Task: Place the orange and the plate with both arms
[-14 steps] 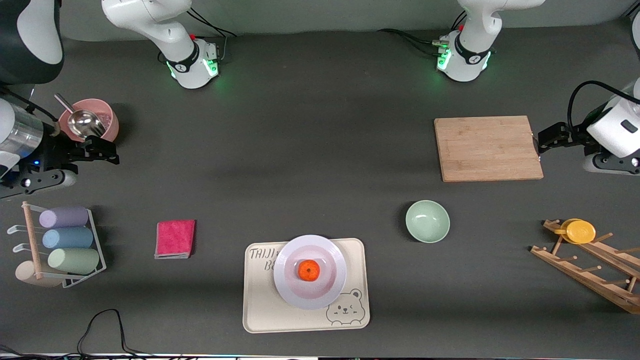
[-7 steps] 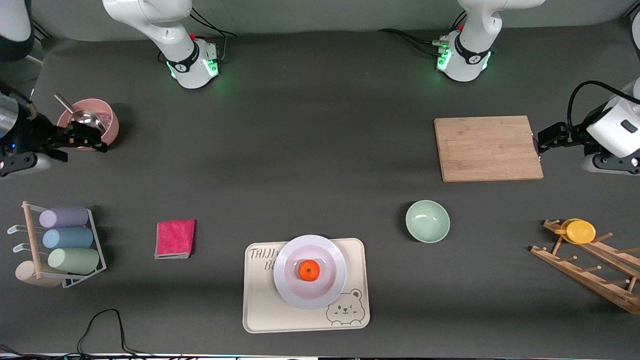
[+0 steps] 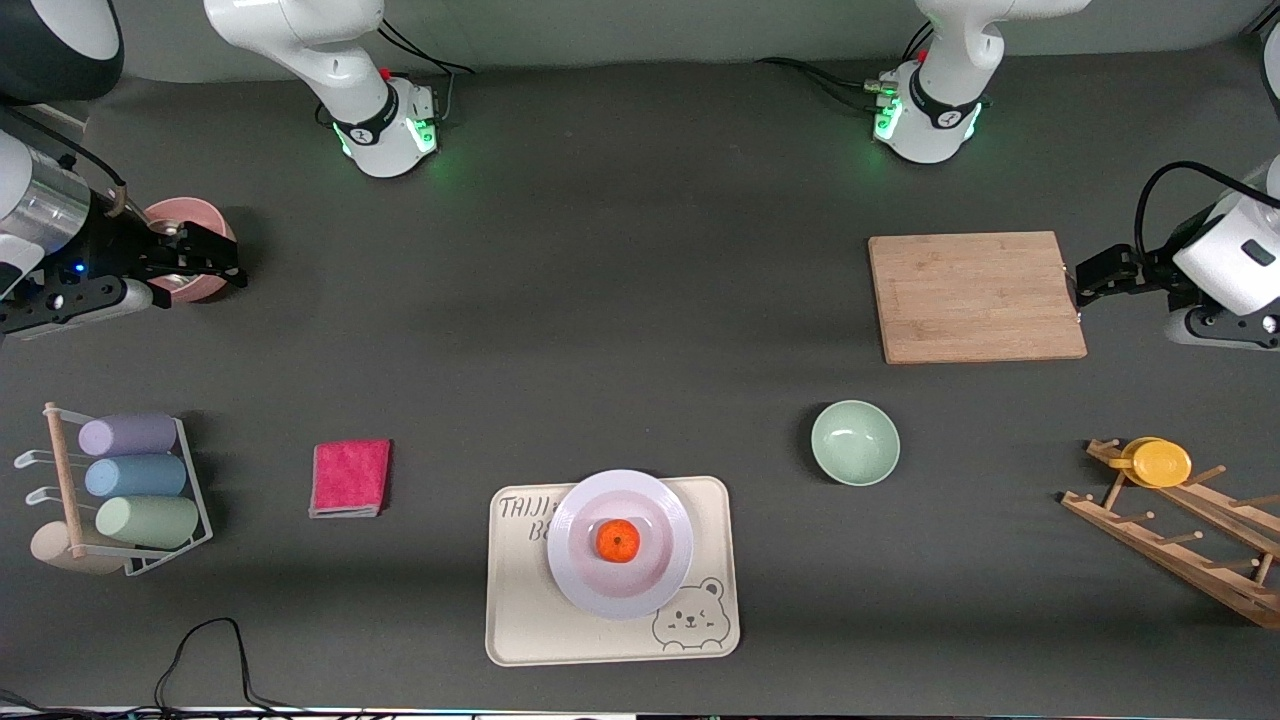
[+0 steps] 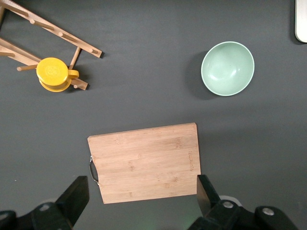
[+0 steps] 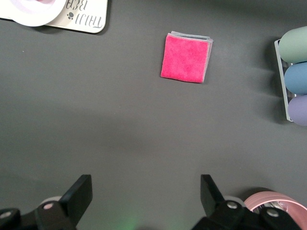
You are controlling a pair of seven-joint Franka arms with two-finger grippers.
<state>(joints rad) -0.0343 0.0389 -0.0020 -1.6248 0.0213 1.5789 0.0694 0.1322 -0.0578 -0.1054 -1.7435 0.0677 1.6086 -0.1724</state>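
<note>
From the front, the orange (image 3: 618, 540) sits in the middle of the plate (image 3: 620, 543), and the plate rests on the cream bear tray (image 3: 611, 570) near the front edge of the counter (image 3: 640, 330). The right gripper (image 3: 222, 262) hangs over the pink bowl (image 3: 186, 262), and the left gripper (image 3: 1088, 274) is up beside the wooden board (image 3: 976, 296). In the left wrist view, the jaws are wide apart and hold nothing, above the wooden board (image 4: 144, 163) with the green bowl (image 4: 227, 68) near it. In the right wrist view, the jaws are wide apart and hold nothing, with the pink cloth (image 5: 186, 57) on the counter.
</note>
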